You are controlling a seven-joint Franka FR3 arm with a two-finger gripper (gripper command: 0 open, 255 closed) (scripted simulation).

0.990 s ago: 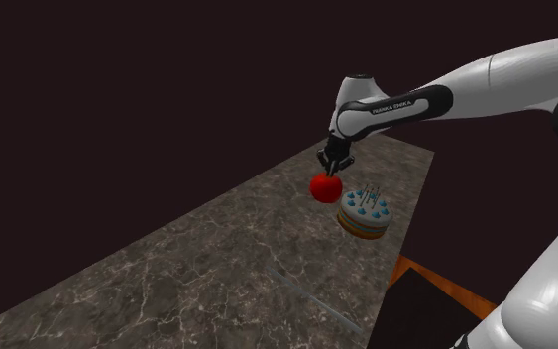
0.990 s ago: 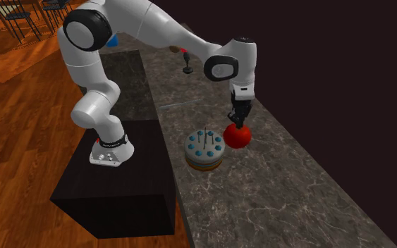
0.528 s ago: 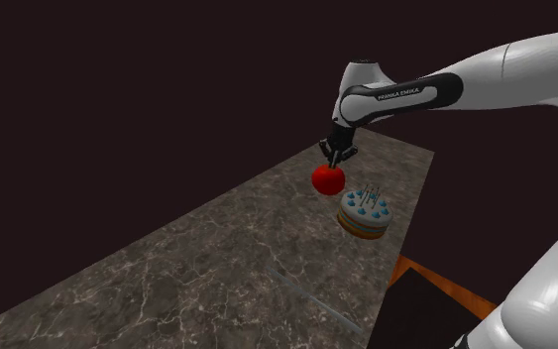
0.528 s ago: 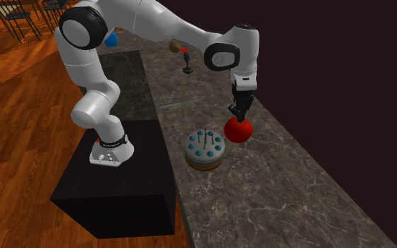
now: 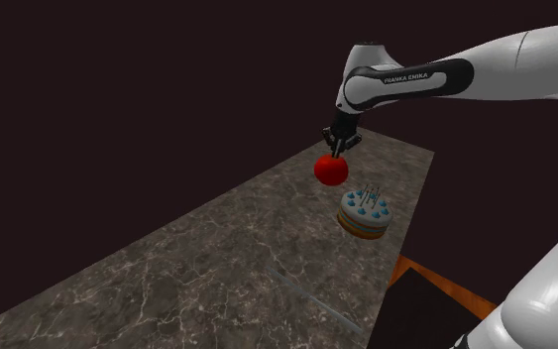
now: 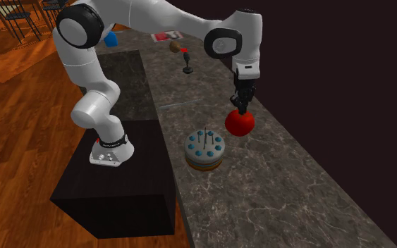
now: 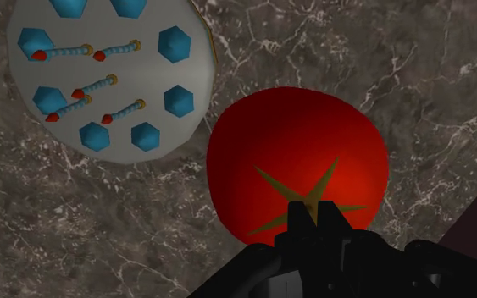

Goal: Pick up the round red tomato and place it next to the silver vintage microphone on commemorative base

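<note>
The round red tomato [image 5: 331, 170] [image 6: 240, 122] [image 7: 298, 161] hangs in the air above the dark marble counter [image 5: 167, 258], held by its stem end. My black gripper [image 5: 338, 145] [image 6: 242, 104] [image 7: 317, 216] is shut on the tomato from above. A small dark microphone [image 6: 187, 65] with a red top stands on its base far along the counter, toward the second exterior view's top. The tomato floats beside and above the cake [image 5: 365, 214].
A round cake [image 6: 204, 150] [image 7: 109, 68] with blue dots and candles sits on the counter near the stand's side edge. A brown object [image 6: 175, 46] and a flat red-and-white item [image 6: 166, 35] lie beyond the microphone. The black stand [image 6: 119, 190] borders the counter.
The gripper has risen with the tomato, lifting it higher above the counter and slightly toward the microphone end. The cake has not moved.
</note>
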